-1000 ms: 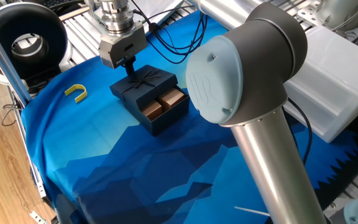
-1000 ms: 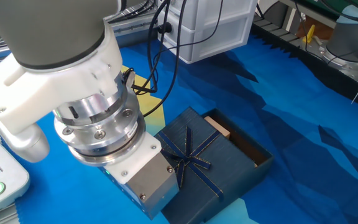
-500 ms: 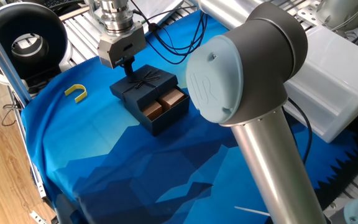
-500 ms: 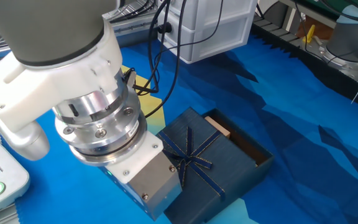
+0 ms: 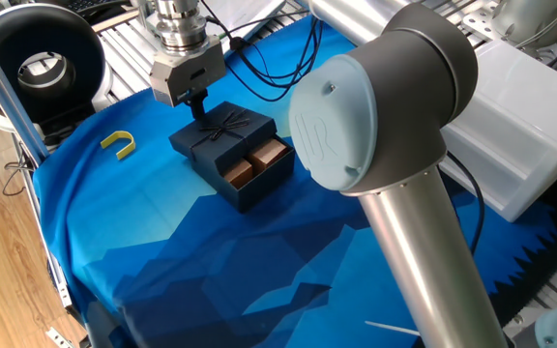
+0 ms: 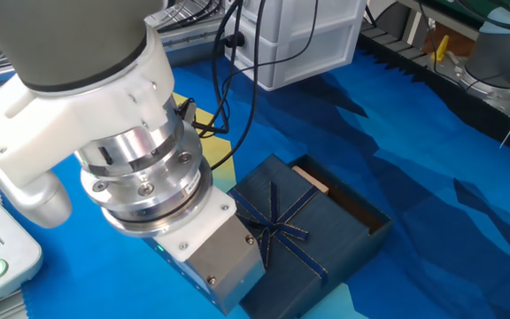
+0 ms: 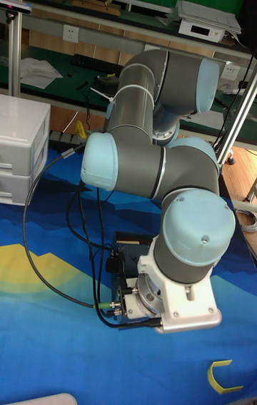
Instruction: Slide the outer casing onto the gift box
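Note:
The outer casing (image 5: 222,130), dark navy with a thin ribbon bow, lies partly over the gift box (image 5: 259,172). Two tan blocks (image 5: 253,159) still show at the gift box's uncovered end. My gripper (image 5: 202,109) stands at the casing's far edge, its black fingers together in one narrow stem that touches the edge. In the other fixed view the casing (image 6: 292,223) covers most of the gift box (image 6: 367,232). One tan block (image 6: 312,180) peeks out there, and the gripper's metal housing (image 6: 217,268) hides the fingertips. The tall fixed view shows only a dark corner of the box under the arm.
A yellow U-shaped piece (image 5: 118,143) lies on the blue cloth left of the box. Black cables (image 5: 259,60) trail behind the gripper. A white plastic drawer unit (image 6: 304,35) stands at the table's back. The arm's big elbow (image 5: 380,106) blocks the near right.
The gripper has shifted slightly and the casing has crept a little farther over the gift box, leaving slightly less of the tray uncovered.

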